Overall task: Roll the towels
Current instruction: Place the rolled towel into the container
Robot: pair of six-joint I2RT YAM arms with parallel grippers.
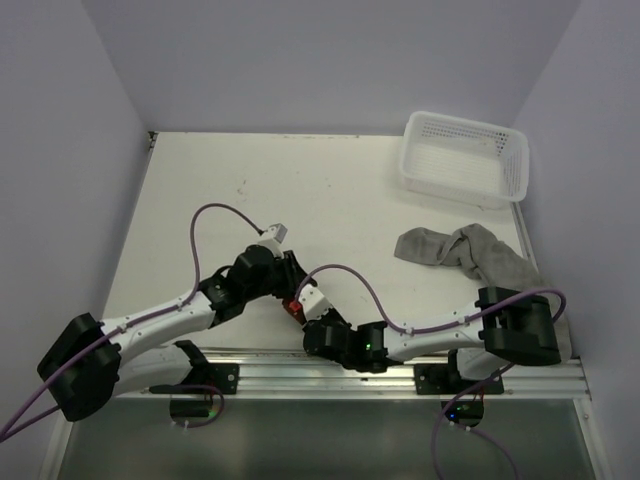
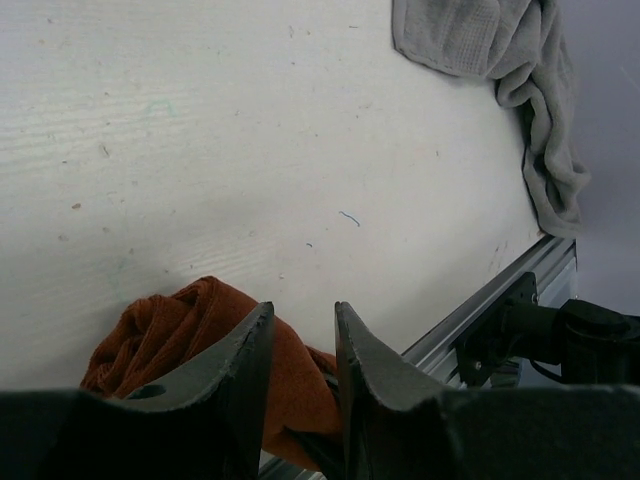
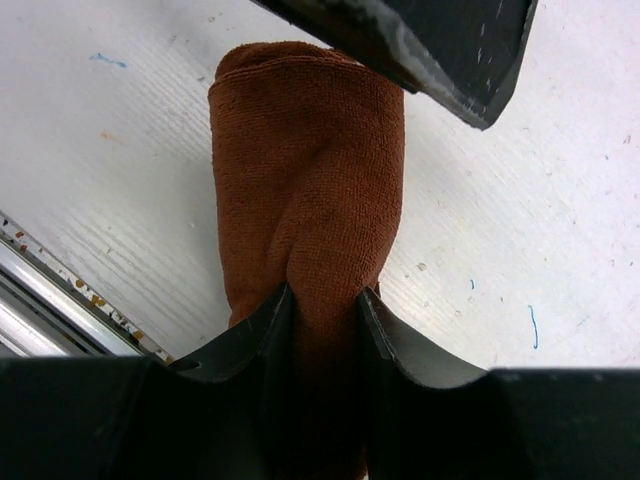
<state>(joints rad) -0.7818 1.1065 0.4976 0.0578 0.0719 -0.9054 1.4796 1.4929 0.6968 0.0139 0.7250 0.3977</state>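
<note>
Right tool (image 3: 322, 300) fingers fill the bottom of the right wrist view, closed in narrow on the near end of the rust-brown towel (image 3: 310, 170). The cloth is squeezed in between them and bulges out above. That towel is a stubby roll lying on the white bench (image 3: 520, 230), running away from the tool, with the aluminium rail (image 3: 40, 290) at the near edge just to its left. A dark finger of the left tool (image 2: 302, 320) crosses over the roll's far end.

From the left wrist, the left tool's jaws stand narrow. Rust-brown cloth bunches to the left of them and shows low in the gap, while bare bench shows between the tips. Whether they press the cloth I cannot tell.

From above, both arms reach inward and meet at the front middle of the bench, where only a small patch of the rust-brown towel shows between the tools. The grey towel (image 1: 465, 252) lies crumpled and unrolled well apart, toward the right edge. The white mesh basket (image 1: 463, 158) sits beyond it in the far right corner.
</note>
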